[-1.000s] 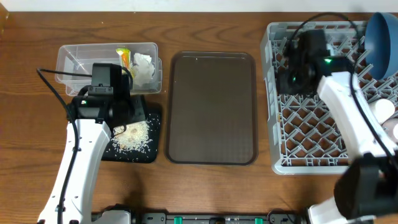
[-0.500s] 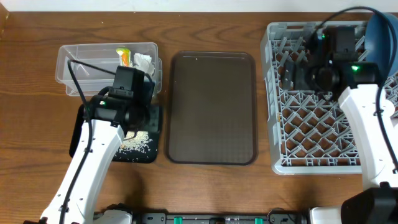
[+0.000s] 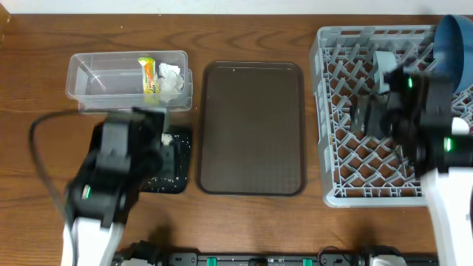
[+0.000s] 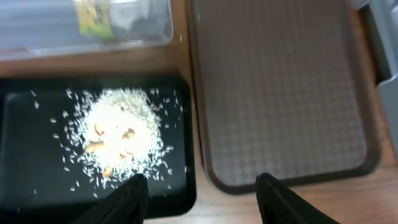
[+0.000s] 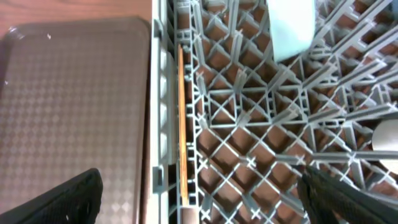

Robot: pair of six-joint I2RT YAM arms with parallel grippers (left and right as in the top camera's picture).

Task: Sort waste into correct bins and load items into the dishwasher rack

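Note:
The clear tub (image 3: 111, 74) holds the yellow-green wrapper (image 3: 149, 77) and white tissue (image 3: 172, 77). The black tray (image 4: 25, 149) holds a heap of rice scraps (image 4: 118, 134). My left gripper (image 4: 202, 199) is open and empty above the black tray's right front corner. The grey rack (image 3: 347, 159) holds the dark blue bowl (image 3: 452, 44) and a pale cup (image 5: 291, 28). The chopsticks (image 5: 182, 118) lie along its left wall. My right gripper (image 5: 205, 199) is wide open and empty above the rack's left side.
The brown serving tray (image 3: 251, 125) lies between the black tray and the rack; it also shows in the left wrist view (image 4: 280, 93) and the right wrist view (image 5: 74, 93). A white rounded item (image 5: 385, 134) sits in the rack at the right.
My left arm has drawn back toward the table's front, uncovering the clear tub. My right arm has moved from the rack's far side toward its front right. Both look blurred.

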